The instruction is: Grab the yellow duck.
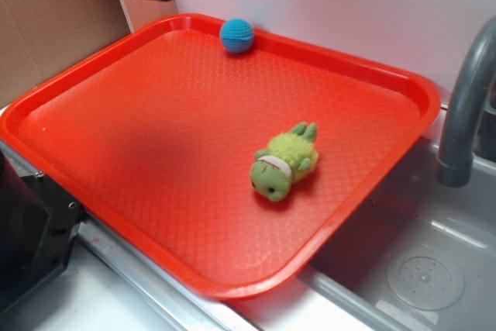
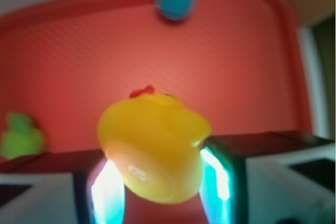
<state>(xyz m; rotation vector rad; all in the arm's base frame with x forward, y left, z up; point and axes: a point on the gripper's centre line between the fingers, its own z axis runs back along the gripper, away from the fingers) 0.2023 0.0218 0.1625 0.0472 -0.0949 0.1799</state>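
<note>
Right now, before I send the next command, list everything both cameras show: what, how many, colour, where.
yellow duck: one, yellow-orange, held between the claw's pads above the tray; seen only by the wrist camera.
blue knitted ball: one, blue, against the tray's far rim.
green plush animal: one, green, lying on the tray, right of centre.
tray: one, red, resting over the sink edge.
sink: one, grey, right of the tray, drain visible.
faucet: one, grey, at the right edge.
cardboard: one, brown, behind the tray's left corner.
claw: one, closed on the duck.
</note>
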